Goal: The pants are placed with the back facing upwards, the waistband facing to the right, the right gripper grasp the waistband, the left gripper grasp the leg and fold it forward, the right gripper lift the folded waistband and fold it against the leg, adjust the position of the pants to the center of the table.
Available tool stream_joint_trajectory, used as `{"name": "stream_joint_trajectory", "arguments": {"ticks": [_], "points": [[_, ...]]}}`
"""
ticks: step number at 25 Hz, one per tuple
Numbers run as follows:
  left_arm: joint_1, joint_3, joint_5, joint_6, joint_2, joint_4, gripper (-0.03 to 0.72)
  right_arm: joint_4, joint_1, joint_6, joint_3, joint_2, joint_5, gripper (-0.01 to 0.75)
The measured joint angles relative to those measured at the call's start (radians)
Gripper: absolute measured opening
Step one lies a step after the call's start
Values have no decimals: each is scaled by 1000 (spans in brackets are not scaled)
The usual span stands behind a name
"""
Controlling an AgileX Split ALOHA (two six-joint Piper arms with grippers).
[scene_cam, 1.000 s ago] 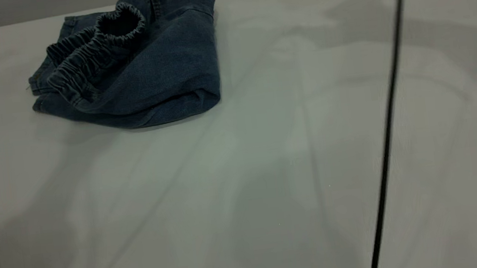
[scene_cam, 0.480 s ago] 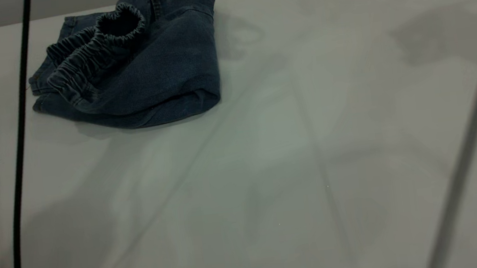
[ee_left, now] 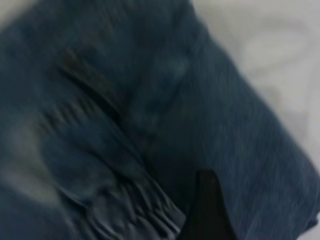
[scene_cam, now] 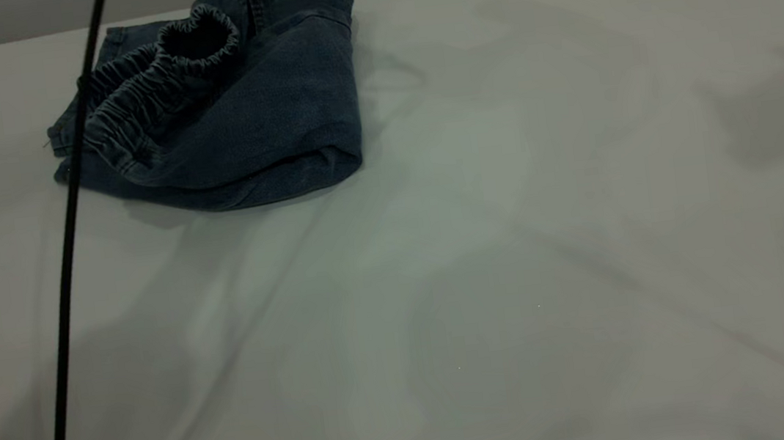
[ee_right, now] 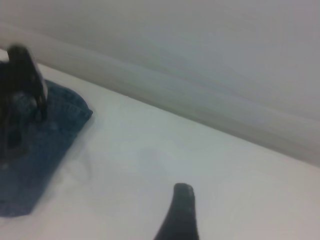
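Left hand (ee_left: 207, 210) has swung in and now hovers right over the folded pants (scene_cam: 224, 106), gathered waistband (ee_left: 135, 210) just beside it; right hand (ee_right: 180, 215) hangs well off over bare desk (scene_cam: 516, 272). Can't tell either grip, probably the centering nudge.

Bundled pants (scene_cam: 232, 113) filling the table's (scene_cam: 516, 272) far left corner, black cable (scene_cam: 66, 272) slanting across the left side

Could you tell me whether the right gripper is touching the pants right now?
Apart. The right wrist view shows the right gripper over bare table, white surface separating it from the pants.
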State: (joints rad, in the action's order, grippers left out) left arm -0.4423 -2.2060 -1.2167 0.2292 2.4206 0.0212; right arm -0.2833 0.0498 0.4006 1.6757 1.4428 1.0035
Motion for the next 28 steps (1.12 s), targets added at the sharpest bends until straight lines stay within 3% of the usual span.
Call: {"name": "stream_joint_trajectory", "arguments": {"ticks": [6,28], "points": [[0,83,-2,-1,0,-5,497,-6,-1,0,0,-3,-3,576],[25,82,-3,1,59,67,497,-6,-1,-7,0,-3,-6,576]]}}
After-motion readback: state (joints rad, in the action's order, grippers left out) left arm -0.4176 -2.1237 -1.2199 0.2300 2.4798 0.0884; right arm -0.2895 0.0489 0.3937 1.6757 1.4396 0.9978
